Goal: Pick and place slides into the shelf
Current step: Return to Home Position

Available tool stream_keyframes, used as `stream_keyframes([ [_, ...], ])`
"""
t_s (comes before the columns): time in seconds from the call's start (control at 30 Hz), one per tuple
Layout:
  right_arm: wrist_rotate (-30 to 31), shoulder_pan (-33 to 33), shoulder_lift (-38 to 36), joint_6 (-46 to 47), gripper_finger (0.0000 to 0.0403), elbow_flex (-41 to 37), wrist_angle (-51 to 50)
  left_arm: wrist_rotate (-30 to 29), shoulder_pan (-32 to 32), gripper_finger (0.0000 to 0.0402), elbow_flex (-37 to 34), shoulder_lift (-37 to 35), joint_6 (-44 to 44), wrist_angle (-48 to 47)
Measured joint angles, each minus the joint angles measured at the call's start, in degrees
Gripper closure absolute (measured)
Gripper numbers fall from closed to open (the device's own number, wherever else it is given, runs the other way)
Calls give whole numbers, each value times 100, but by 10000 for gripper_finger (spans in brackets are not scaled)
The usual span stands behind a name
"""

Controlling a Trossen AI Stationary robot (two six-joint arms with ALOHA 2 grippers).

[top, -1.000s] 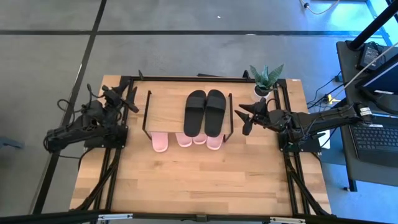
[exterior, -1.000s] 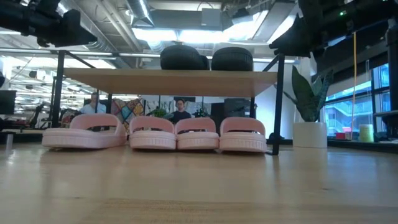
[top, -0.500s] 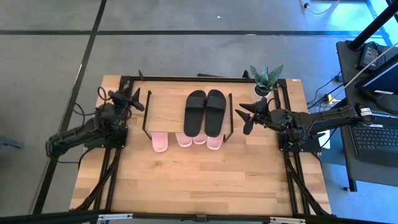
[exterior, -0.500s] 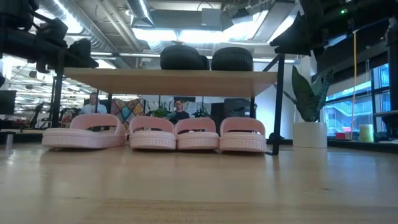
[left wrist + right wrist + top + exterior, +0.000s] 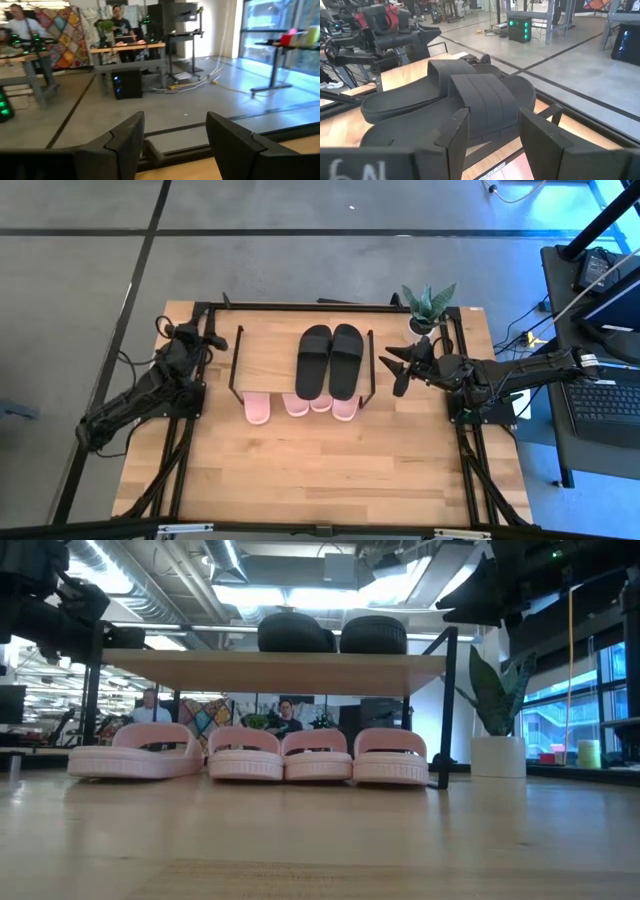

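Note:
Two matte black slides [image 5: 331, 361] lie side by side on the right part of the shelf's light wood top board [image 5: 268, 355]; the right wrist view shows them close up [image 5: 470, 95]. Several light pink slides [image 5: 245, 754] stand in a row on the table under the board, heels toward the near edge [image 5: 296, 406]. My right gripper [image 5: 396, 366] hovers open just right of the shelf, pointing at the black slides [image 5: 490, 120]. My left gripper [image 5: 207, 337] is open left of the shelf, pointing past the table's far edge [image 5: 175, 125]. Neither holds anything.
A potted plant [image 5: 428, 306] stands at the far right corner, close behind my right gripper, also seen in the low view [image 5: 496, 730]. The left half of the shelf board is bare. Bare wooden tabletop [image 5: 320, 470] spreads toward the near edge. People sit in the room beyond.
My left arm has swung: its gripper has turned from pointing at the shelf toward the table's far edge, staying left of the shelf, while the arm's rear part has dropped toward the near-left. The slides and shelf have kept still.

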Motion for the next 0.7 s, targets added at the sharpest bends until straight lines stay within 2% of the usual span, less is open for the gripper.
stream_keyframes([
  [0.27, 2, 0, -45, -15, 233, 0, -84, 3, 462, 196, 0, 0, -106, -131],
  [0.7, 2, 0, -45, -146, 233, 0, -195, -88, 480, 196, 0, 0, -118, -254],
])
